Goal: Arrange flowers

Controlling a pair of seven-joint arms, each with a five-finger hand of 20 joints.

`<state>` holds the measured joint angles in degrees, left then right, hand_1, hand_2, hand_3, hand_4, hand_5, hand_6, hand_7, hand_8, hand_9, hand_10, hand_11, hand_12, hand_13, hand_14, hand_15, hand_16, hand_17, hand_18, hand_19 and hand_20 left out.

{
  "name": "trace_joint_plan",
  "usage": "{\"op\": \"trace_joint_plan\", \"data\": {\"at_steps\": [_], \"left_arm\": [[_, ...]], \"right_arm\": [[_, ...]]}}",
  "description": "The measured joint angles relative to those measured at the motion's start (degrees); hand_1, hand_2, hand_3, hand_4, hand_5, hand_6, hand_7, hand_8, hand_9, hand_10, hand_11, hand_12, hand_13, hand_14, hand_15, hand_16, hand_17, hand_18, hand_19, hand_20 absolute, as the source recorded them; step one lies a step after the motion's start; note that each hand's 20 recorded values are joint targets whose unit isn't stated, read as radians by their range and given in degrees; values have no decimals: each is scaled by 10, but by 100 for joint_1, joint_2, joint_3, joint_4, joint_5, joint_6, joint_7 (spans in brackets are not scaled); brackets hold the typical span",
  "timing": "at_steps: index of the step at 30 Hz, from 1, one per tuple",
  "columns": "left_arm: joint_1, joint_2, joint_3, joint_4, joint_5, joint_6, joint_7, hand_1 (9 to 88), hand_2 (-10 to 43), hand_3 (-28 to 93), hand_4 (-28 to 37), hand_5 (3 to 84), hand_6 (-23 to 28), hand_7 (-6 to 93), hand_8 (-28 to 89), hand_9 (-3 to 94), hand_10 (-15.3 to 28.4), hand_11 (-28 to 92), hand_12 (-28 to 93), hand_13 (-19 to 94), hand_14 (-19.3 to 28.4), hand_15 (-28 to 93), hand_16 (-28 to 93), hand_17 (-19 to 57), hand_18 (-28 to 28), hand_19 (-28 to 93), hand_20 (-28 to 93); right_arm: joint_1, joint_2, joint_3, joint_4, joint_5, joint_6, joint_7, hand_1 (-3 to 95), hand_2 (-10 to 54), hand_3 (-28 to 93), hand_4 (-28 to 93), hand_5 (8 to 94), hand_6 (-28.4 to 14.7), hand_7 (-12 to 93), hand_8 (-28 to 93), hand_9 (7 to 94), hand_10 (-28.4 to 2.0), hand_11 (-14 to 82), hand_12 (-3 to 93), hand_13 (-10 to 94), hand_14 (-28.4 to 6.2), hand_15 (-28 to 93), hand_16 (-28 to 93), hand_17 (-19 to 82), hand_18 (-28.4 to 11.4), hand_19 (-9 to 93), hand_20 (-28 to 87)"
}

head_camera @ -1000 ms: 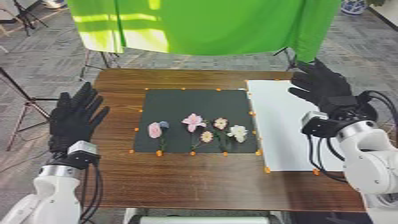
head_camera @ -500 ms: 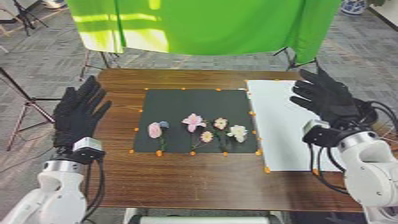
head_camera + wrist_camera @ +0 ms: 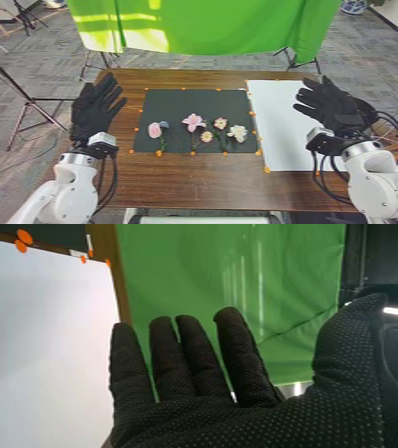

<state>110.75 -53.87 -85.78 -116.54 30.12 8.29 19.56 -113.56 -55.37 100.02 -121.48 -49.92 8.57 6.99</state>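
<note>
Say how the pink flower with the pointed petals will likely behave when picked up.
The pink flower should be light, just a bloom on a thin stem. Its pointed, spread petals would probably bend if squeezed. A push across the dark sheet might swing it into the small flower close by.

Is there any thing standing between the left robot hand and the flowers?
No, nothing visible stands between the left robot hand and the flowers. Only bare table, small orange dots and the edge of the dark sheet lie there, all seemingly flat.
</note>
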Motion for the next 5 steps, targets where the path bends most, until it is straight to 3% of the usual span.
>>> {"op": "trace_joint_plan", "data": {"at_steps": [5], "left_arm": [[118, -12, -195, -91, 25, 2, -11, 210, 165, 653, -283, 353, 80, 38, -66, 235, 108, 129, 35, 139, 113, 146, -71, -72, 135, 256, 68]], "right_arm": [[3, -44, -35, -40, -17, -37, -23, 113, 114, 746, -275, 393, -24, 74, -91, 368, -127, 32, 85, 278, -109, 89, 86, 186, -147, 93, 207]]}}
